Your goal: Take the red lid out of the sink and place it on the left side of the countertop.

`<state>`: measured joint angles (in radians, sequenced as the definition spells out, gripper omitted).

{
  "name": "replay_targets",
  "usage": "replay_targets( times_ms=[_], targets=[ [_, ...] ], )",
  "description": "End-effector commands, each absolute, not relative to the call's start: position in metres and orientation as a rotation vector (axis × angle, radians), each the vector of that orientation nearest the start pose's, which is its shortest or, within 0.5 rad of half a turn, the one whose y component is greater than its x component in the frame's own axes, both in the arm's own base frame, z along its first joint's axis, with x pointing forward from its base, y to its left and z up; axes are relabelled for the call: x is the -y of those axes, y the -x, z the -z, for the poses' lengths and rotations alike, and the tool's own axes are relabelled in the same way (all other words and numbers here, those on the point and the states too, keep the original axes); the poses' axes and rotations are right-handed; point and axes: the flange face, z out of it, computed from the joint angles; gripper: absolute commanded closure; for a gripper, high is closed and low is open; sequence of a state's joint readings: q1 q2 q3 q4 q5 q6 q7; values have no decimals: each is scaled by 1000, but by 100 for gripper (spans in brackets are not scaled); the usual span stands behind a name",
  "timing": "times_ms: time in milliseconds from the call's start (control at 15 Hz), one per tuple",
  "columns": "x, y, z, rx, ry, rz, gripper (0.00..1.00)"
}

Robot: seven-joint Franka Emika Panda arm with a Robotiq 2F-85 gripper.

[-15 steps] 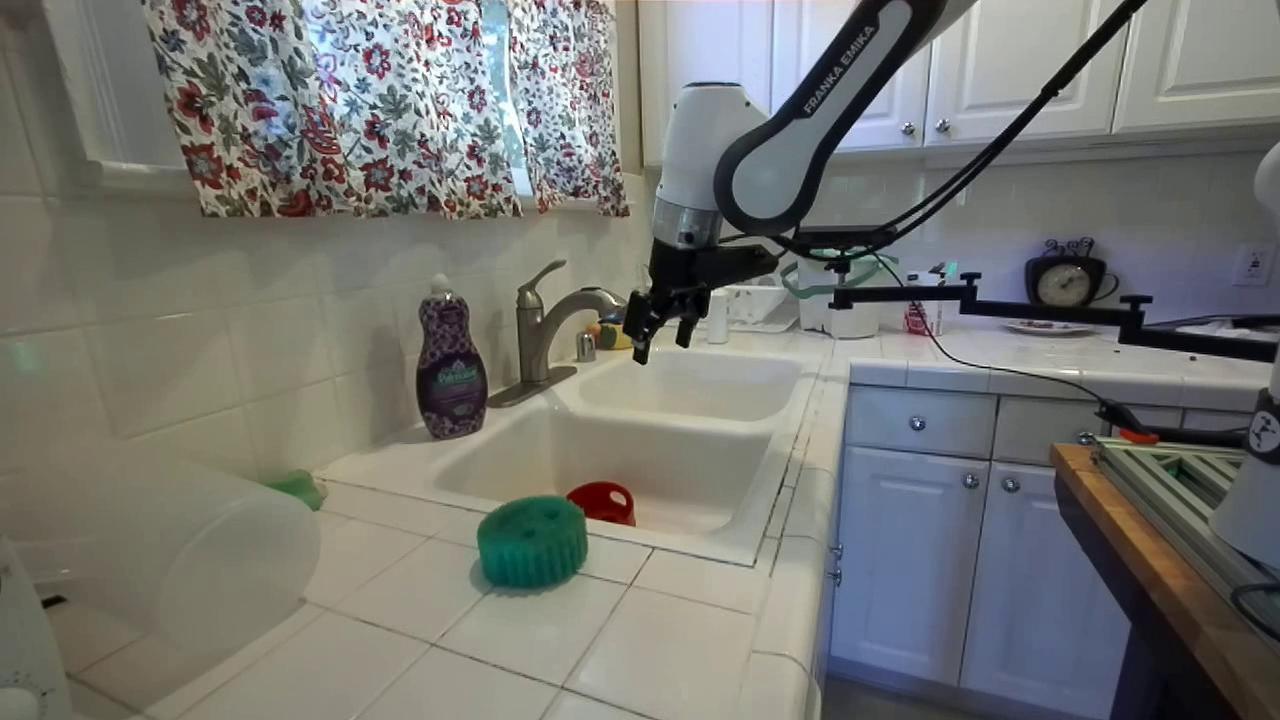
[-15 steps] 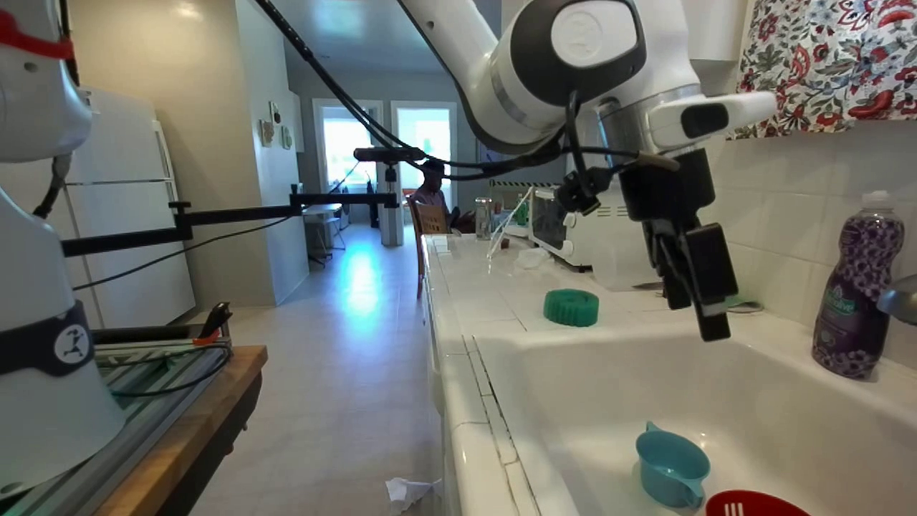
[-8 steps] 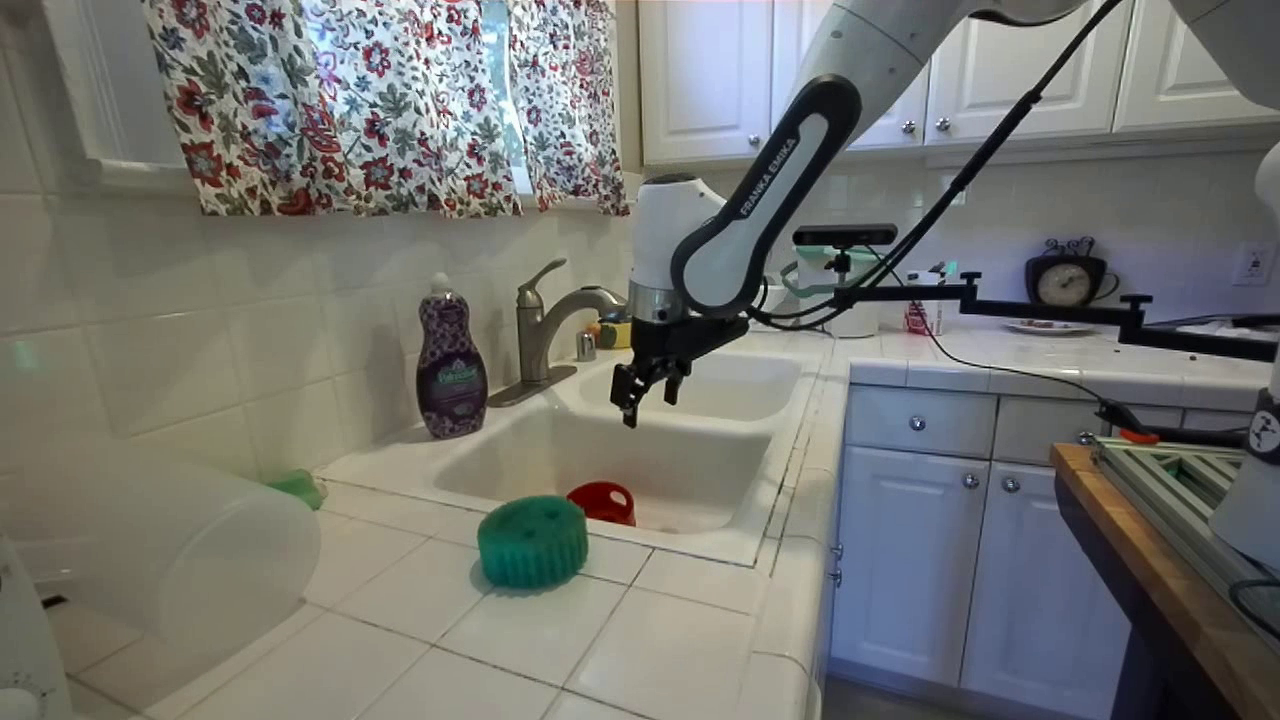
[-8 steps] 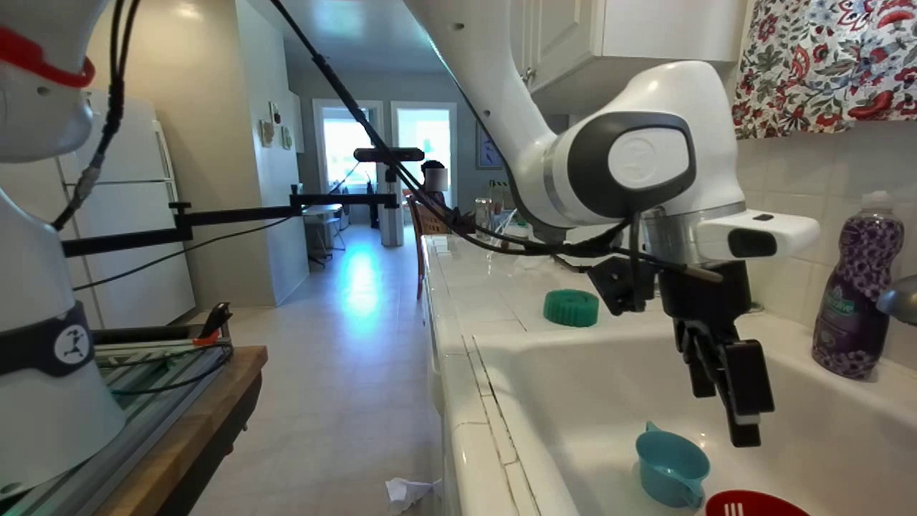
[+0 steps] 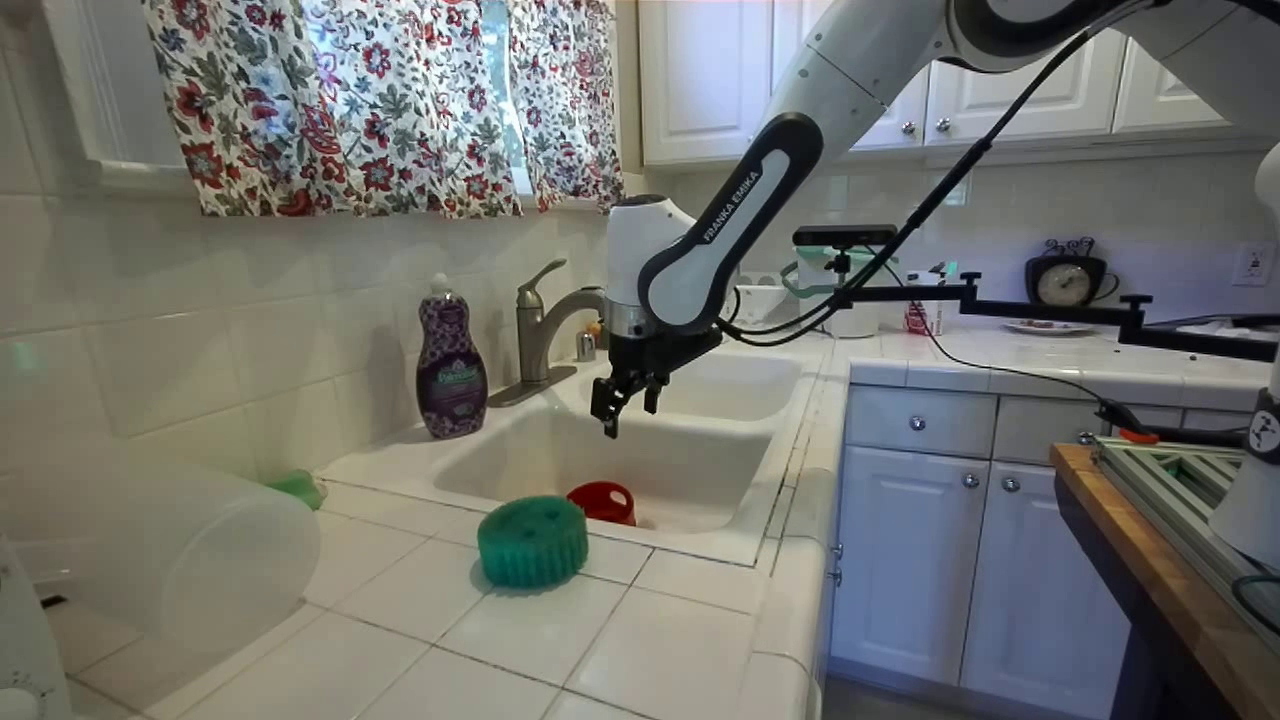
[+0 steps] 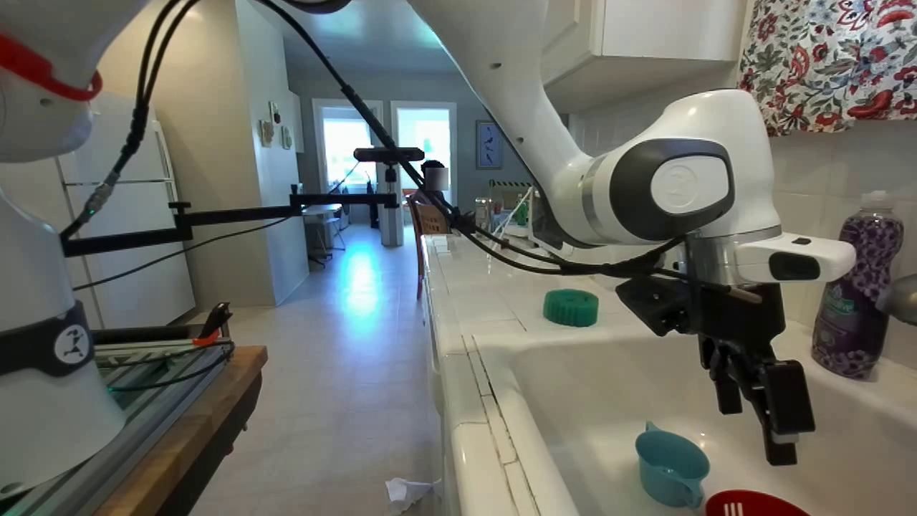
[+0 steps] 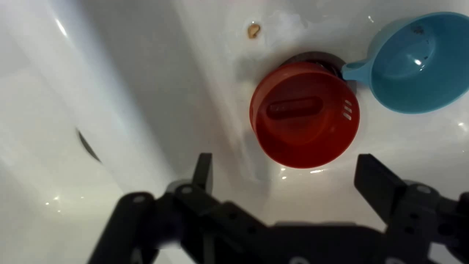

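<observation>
The round red lid [image 7: 304,121] lies in the white sink [image 5: 690,480] and shows its hollow inside and raised inner bar in the wrist view. It is partly hidden by the sink's edge in an exterior view [image 5: 603,502] and cut by the lower border in an exterior view [image 6: 752,503]. My gripper [image 7: 285,165] is open and empty. It hangs over the sink, above the lid and apart from it, as both exterior views [image 5: 631,420] [image 6: 756,435] show. In the wrist view the lid sits ahead of the fingertips. The tiled countertop [image 5: 520,640] borders the sink.
A blue handled cup [image 7: 421,66] lies against the lid's side. A teal-green dome [image 5: 532,542] sits on the countertop by the sink's edge. A purple soap bottle [image 5: 452,365] and the faucet [image 5: 545,340] stand behind the sink. A clear container [image 5: 210,560] lies on the countertop.
The gripper has come down from above the sink and shifted sideways, toward the wall with the soap bottle. The fingers stay apart. The lid, cup and green dome have not moved.
</observation>
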<state>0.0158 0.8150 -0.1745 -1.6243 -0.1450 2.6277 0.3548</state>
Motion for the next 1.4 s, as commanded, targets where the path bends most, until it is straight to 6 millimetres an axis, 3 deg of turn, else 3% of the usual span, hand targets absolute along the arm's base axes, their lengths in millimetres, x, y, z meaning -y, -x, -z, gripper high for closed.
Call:
replay_targets(
  times_ms=[0,333,667,1133,1200,1333],
  targets=[
    [92,-700,-167,-538,3262,353,0],
    [92,-702,-141,-502,3252,285,0],
    [70,-717,-105,-325,3272,211,0],
    [46,-774,-121,-136,3342,201,0],
    [46,-760,-124,-198,3322,238,0],
    [45,-768,-126,-190,3331,213,0]
  ],
)
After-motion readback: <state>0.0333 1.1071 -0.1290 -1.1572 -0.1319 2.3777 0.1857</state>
